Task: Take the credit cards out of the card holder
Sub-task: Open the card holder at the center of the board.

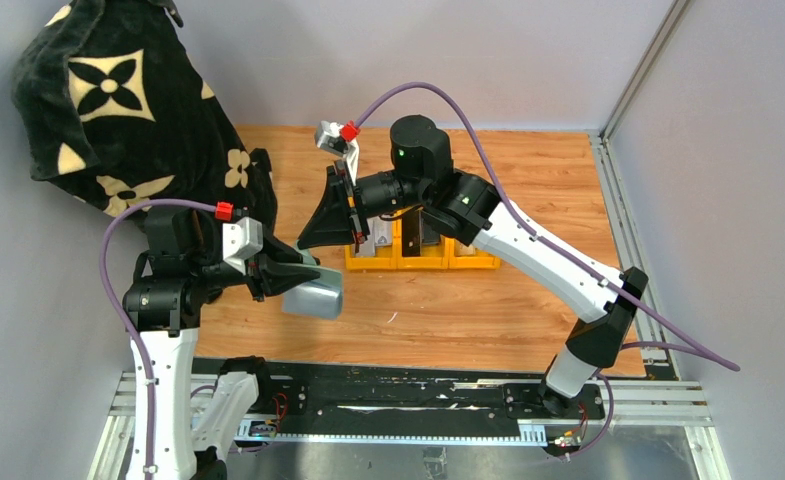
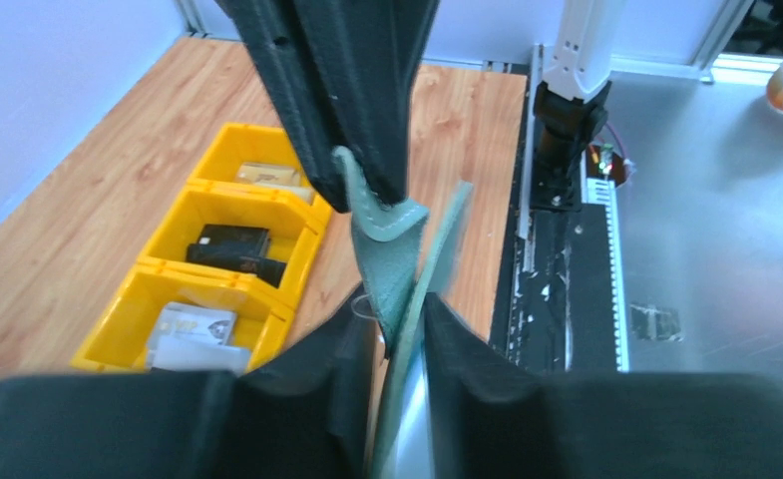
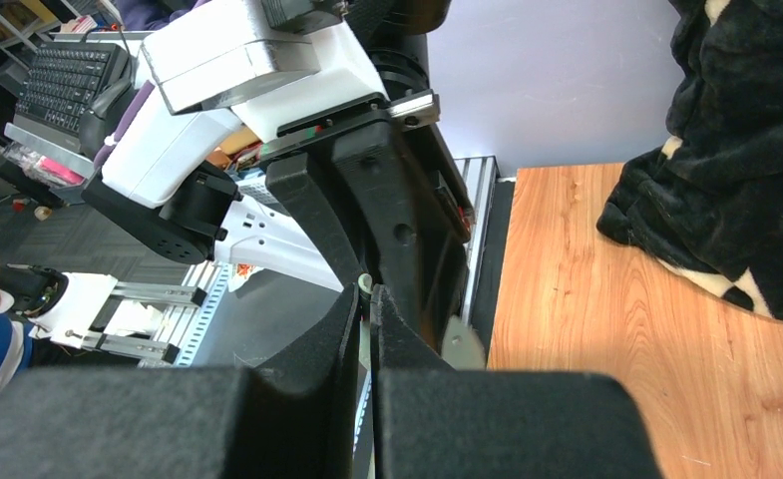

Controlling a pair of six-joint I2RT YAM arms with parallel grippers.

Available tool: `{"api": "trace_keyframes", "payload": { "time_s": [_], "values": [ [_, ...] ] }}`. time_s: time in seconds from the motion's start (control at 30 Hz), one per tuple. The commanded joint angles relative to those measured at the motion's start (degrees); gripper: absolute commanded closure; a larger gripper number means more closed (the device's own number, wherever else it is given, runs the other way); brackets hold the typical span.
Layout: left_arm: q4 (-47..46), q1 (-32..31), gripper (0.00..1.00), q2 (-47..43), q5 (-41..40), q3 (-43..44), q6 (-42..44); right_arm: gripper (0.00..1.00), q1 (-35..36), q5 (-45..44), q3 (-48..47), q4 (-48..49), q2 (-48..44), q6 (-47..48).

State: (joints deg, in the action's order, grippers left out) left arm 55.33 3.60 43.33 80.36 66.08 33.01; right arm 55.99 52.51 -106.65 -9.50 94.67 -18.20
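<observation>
Right now your left gripper [image 2: 399,324] is closing on the sage-green card holder [image 2: 395,254], with the wallet's lower part between its two black fingers. Your right gripper [image 2: 369,190] reaches in from the opposite side, and its fingers are pressed together on the holder's upper flap. Only your right arm grips the wallet so far, and it hangs between both arms above the wooden tabletop [image 1: 488,300], just off the near-left corner of the yellow bin tray [image 2: 173,215].

In your left wrist view the holder is splayed, with one leaf leaning away to the right of the pinched flap. In your right wrist view only a thin green sliver shows between the closed fingers. You cannot tell from these views whether any card sits inside the holder.

The tray has three compartments. Two pale credit cards [image 2: 190,334] lie in the end one nearest your left arm, a black wallet [image 2: 232,251] in the middle one, and something tan [image 2: 267,175] in the far one. A black plush cloth [image 1: 108,100] with cream flower shapes is draped at the far left.
</observation>
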Motion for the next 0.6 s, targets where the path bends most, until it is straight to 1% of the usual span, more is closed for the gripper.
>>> {"api": "trace_keyframes", "payload": {
  "time_s": [0.0, 0.1, 0.13, 0.17, 0.2, 0.23, 0.27, 0.3, 0.33, 0.37, 0.47, 0.57],
  "values": [
    [0.0, -0.3, 0.99, -1.6, 0.2, -0.7, -0.8, 1.00, -1.4, 1.1, -1.9, 2.3, -1.1, -1.6],
    [0.0, -0.3, 1.00, -2.1, 0.4, -0.5, -1.1, 1.00, -1.9, 1.1, -1.2, 3.6, -1.4, -2.5],
    [0.0, -0.3, 1.00, -2.1, 0.3, -0.1, -1.6, 0.95, -2.1, 1.0, -0.8, 3.7, -1.4, -2.5],
    [0.0, -0.3, 1.00, -1.9, 0.3, 0.5, -2.0, 0.84, -2.5, 0.8, -0.3, 3.8, -1.5, -2.6],
    [0.1, -0.3, 1.00, -1.5, 0.4, 1.1, -3.3, 0.66, -3.2, 0.7, 0.8, 4.5, -1.9, -3.0],
    [0.2, -0.3, 1.00, -1.1, 0.7, 2.0, -4.5, 0.52, -4.1, 1.1, 2.4, 5.9, -2.5, -3.6],
    [0.2, -0.3, 1.00, -0.4, 1.0, 2.9, -5.7, 0.44, -5.5, 1.4, 4.7, 7.8, -3.4, -4.5],
    [0.3, -0.3, 1.00, 0.3, 1.5, 3.8, -6.9, 0.33, -6.9, 1.8, 7.6, 10.8, -4.6, -5.8],
    [0.4, -0.3, 1.00, 1.0, 1.7, 4.5, -8.0, 0.25, -8.4, 2.5, 11.0, 13.9, -6.0, -7.1],
    [0.4, -0.3, 1.00, 1.5, 2.3, 5.3, -8.9, 0.23, -9.9, 3.5, 14.7, 17.3, -7.5, -8.5],
    [0.4, -0.3, 1.00, 2.3, 2.4, 6.7, -11.0, 0.20, -12.9, 5.3, 26.3, 24.7, -11.5, -11.2],
    [0.6, -0.3, 1.00, 2.7, 2.4, 7.3, -12.5, 0.19, -13.5, 7.6, 33.2, 28.8, -14.1, -12.3]
  ]
}}
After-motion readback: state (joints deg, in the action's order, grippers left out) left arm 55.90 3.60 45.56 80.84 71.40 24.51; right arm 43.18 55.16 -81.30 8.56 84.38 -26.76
